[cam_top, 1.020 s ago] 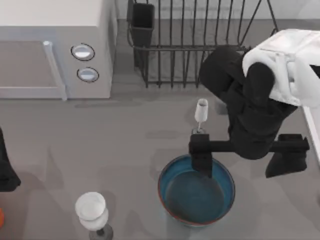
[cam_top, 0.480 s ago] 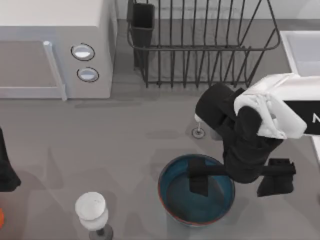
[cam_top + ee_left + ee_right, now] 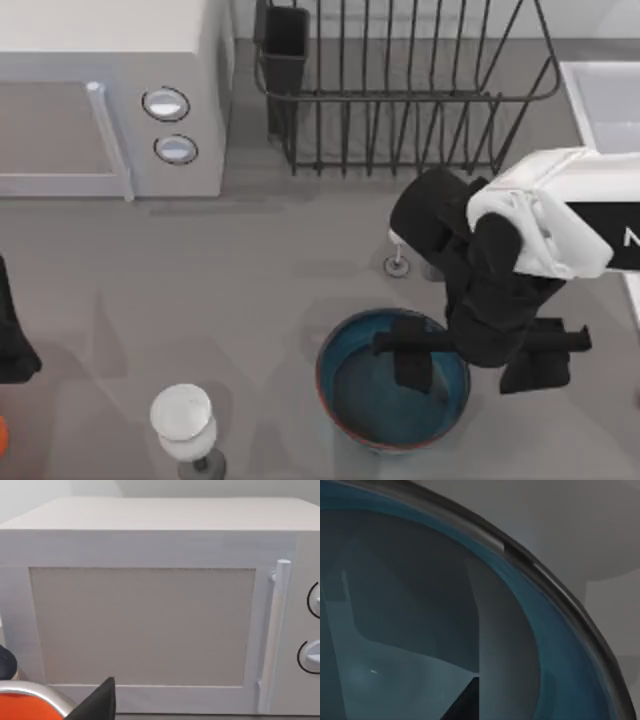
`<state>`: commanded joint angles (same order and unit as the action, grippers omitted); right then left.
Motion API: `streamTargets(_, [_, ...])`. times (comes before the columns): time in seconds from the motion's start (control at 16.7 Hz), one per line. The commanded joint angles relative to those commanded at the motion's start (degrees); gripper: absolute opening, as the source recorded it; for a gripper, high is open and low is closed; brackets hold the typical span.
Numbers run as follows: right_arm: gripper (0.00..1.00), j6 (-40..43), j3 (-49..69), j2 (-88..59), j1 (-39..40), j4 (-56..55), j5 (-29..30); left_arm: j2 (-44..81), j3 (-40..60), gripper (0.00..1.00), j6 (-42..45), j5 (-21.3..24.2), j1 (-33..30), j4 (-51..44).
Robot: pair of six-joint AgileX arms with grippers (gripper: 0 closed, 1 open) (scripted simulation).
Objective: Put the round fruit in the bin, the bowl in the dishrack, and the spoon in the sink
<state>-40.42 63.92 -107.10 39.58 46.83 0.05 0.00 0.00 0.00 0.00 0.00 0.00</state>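
The bowl, blue inside with a reddish-brown rim, stands at the front of the table, right of centre. My right gripper is open over the bowl's right rim, one finger inside the bowl and the other outside it. The right wrist view looks down on the bowl's blue inside and dark rim. The dishrack stands at the back and the sink at the far right. The round fruit, the spoon and the bin are out of view. My left arm is parked at the left edge.
A white microwave fills the back left, also seen close up as the microwave. One stemmed glass stands front left; another glass's foot shows beside my right arm. An orange object lies by the left arm.
My right arm shifted slightly down and toward the front of the table, over the bowl. Its near finger moved from the bowl's far rim to inside the bowl.
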Motion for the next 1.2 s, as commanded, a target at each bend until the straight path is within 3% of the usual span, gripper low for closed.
streamTargets(0.42, [0.02,0.0,0.0,0.0,0.0,0.0,0.0,0.0,0.0,1.0,0.0,0.0,0.0,0.0])
streamTargets(1.2, [0.0,0.1,3.6,1.2,0.2,4.4,0.1,0.0,0.0,1.0,0.0,0.0,0.0,0.0])
